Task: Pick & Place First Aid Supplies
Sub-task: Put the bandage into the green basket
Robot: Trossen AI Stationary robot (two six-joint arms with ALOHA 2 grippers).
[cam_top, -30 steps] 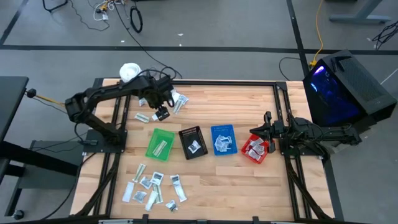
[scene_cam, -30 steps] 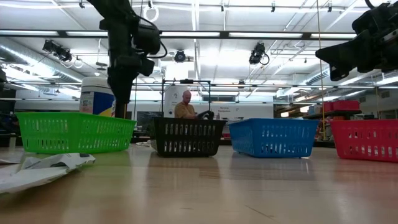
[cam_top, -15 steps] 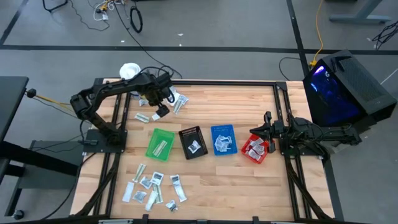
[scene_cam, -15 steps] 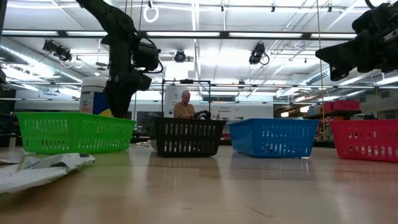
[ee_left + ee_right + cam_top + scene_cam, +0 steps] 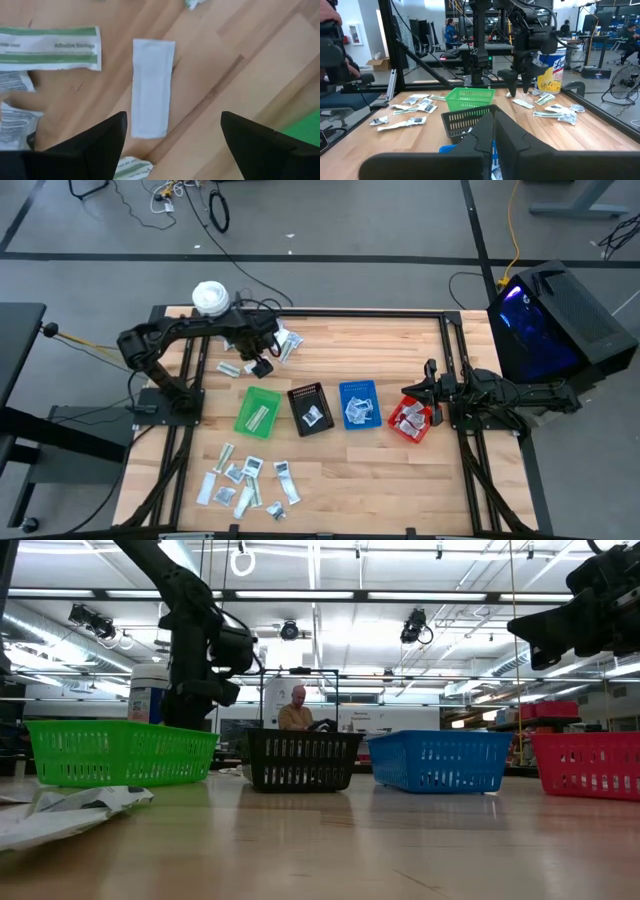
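Near edge, 7 o'clock: a loose cluster of sachets (image 5: 245, 483) not yet sorted. Mid-table row of bins: green bin (image 5: 258, 411), black bin (image 5: 311, 408), blue bin (image 5: 359, 404) and red bin (image 5: 411, 420) each already hold some supplies. Right gripper (image 5: 426, 388) waits closed and empty above the red bin at 3 o'clock. Far side, 11 o'clock: left gripper (image 5: 172, 137) hovers wide open, empty, over a plain white packet (image 5: 151, 86), more packets beside it. Roughly half remains, I'd judge.
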